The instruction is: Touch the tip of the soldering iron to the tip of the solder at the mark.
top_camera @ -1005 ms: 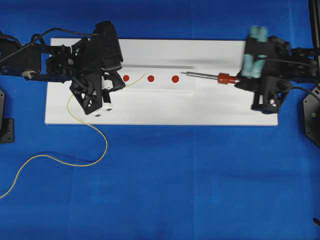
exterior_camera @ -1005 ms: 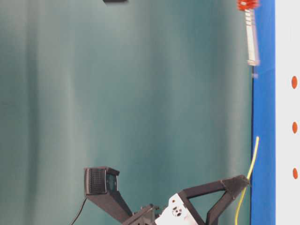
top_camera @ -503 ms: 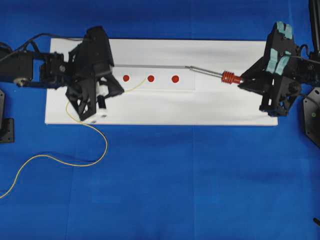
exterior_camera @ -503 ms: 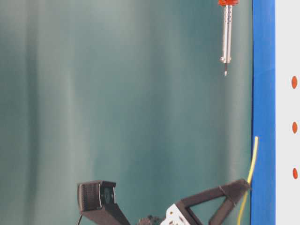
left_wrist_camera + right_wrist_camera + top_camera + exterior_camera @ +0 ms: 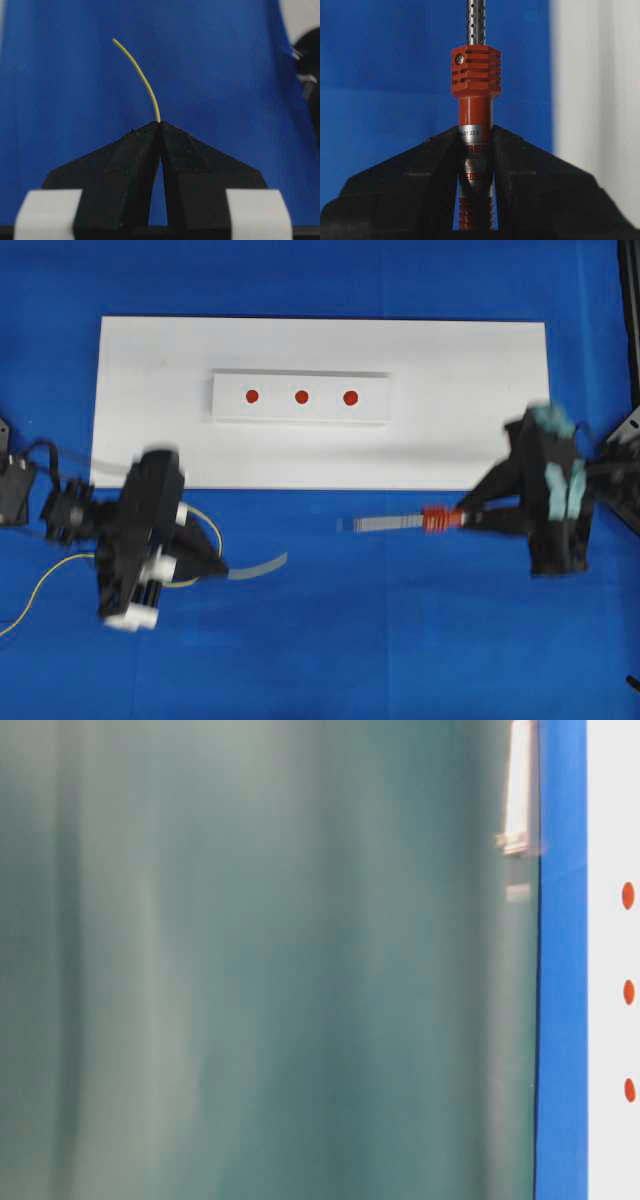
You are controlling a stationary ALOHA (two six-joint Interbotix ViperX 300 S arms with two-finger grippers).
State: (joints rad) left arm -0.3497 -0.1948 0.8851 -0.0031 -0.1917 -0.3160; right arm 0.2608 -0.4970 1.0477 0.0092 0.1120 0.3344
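While both grippers hover off-board, iron (image 5: pixel 400 523) & solder (image 5: pixel 142 80) sit well apart.

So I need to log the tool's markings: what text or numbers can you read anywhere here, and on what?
"01 23 3": white label on the soldering iron handle, first characters cut off by the right gripper.
"RED": partial red print below it, the rest hidden.
Small emblem and digits lower down: too small to read.
No other text in any view.
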